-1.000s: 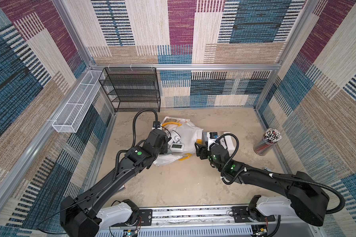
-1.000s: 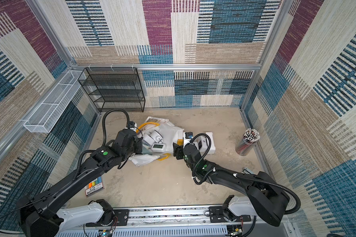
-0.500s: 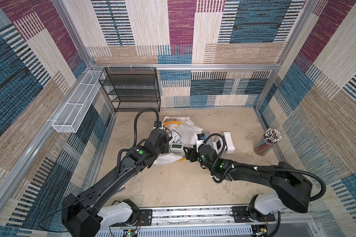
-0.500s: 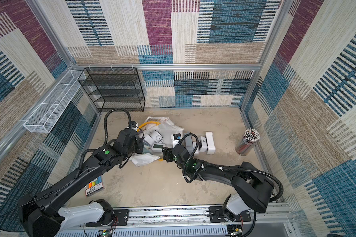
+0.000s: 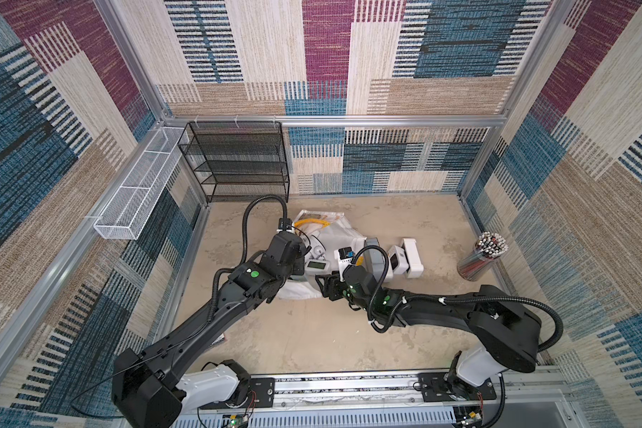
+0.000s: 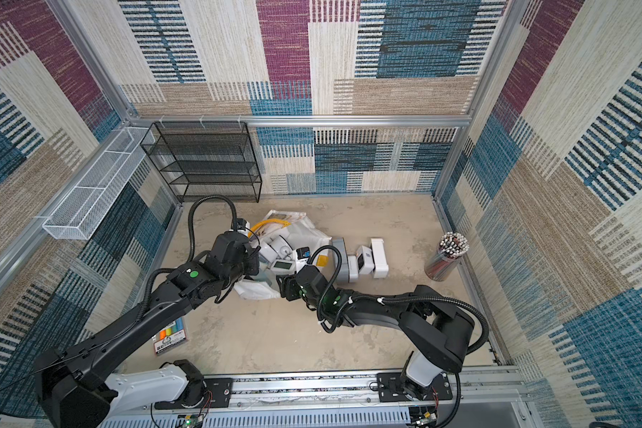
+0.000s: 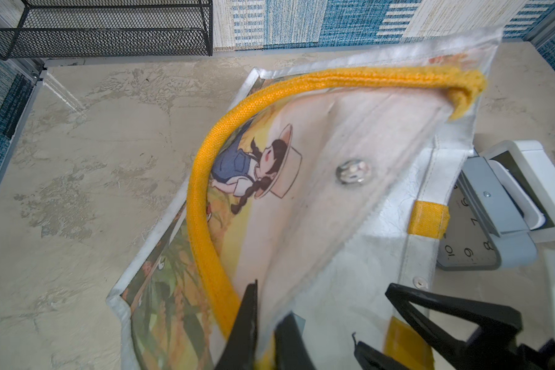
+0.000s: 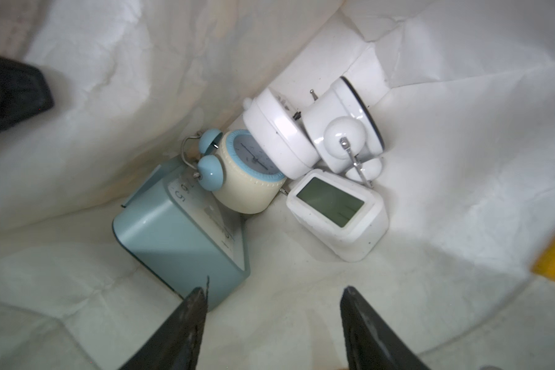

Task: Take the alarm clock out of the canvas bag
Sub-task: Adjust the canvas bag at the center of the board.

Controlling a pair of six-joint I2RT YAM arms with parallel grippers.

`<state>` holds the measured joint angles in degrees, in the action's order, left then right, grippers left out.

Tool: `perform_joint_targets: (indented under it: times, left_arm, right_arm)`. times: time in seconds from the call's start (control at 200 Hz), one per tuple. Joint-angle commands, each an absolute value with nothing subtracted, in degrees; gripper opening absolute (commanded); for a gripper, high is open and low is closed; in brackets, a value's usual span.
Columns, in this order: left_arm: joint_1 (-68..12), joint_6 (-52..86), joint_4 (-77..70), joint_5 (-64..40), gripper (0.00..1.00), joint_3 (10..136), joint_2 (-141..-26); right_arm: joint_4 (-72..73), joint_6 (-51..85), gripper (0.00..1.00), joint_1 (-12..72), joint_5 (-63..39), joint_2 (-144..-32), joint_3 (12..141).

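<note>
Moved since the earlier view: right gripper (image 8: 274, 290), from beside the grey and white clocks already out on the tabletop (image 5: 399, 261) into the mouth of the white boxy fabric canvas bag with yellow strap handles (image 5: 336, 235); jaws apart, empty.
Unmoved: left gripper (image 7: 268, 323), clamped on the bag's rim fabric, holding the mouth up.
Contents, bunched at the bag's closed end, ahead of the right jaws:
- teal square-cased alarm clock (image 8: 180, 243): nearest, just beyond one fingertip, case skewed to the gap;
- cream round twin-bell clock (image 8: 247, 182): leaning on it;
- white digital clock (image 8: 337, 214): deeper in;
- white round clocks (image 8: 314, 134): furthest.

Only the right arm is placed to reach. It probably needs a wrist turn to square on a case.
</note>
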<state>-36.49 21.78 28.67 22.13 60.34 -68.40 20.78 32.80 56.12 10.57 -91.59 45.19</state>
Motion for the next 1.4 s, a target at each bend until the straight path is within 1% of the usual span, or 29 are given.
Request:
perform_joint_targets:
  times: [0.0, 0.561, 0.721, 0.947, 1.117, 1.392]
  left_arm:
    - [-36.4, 21.4, 27.7, 22.3, 0.00, 60.8, -68.5]
    - [-36.4, 19.2, 24.2, 22.9, 0.00, 62.6, -69.6]
    - [-36.4, 18.1, 22.4, 21.9, 0.00, 61.2, -68.8]
    - [-36.4, 17.1, 20.1, 18.9, 0.00, 56.9, -65.7]
    - [-36.4, 16.5, 20.0, 17.2, 0.00, 54.4, -63.2]
    - [-36.4, 15.6, 20.4, 16.2, 0.00, 52.4, -61.1]
  right_arm:
    - [22.8, 33.8, 0.68, 56.9, 9.2, -91.9, 45.7]
    - [22.8, 33.4, 0.66, 62.8, 7.8, -98.5, 50.7]
    - [22.9, 32.6, 0.66, 64.0, 7.4, -100.9, 52.8]
    - [24.5, 31.1, 0.66, 64.6, 9.5, -103.4, 54.1]
    - [25.4, 26.7, 0.71, 64.6, 13.7, -105.0, 55.5]
    - [29.6, 21.1, 0.79, 64.5, 15.3, -103.8, 53.6]
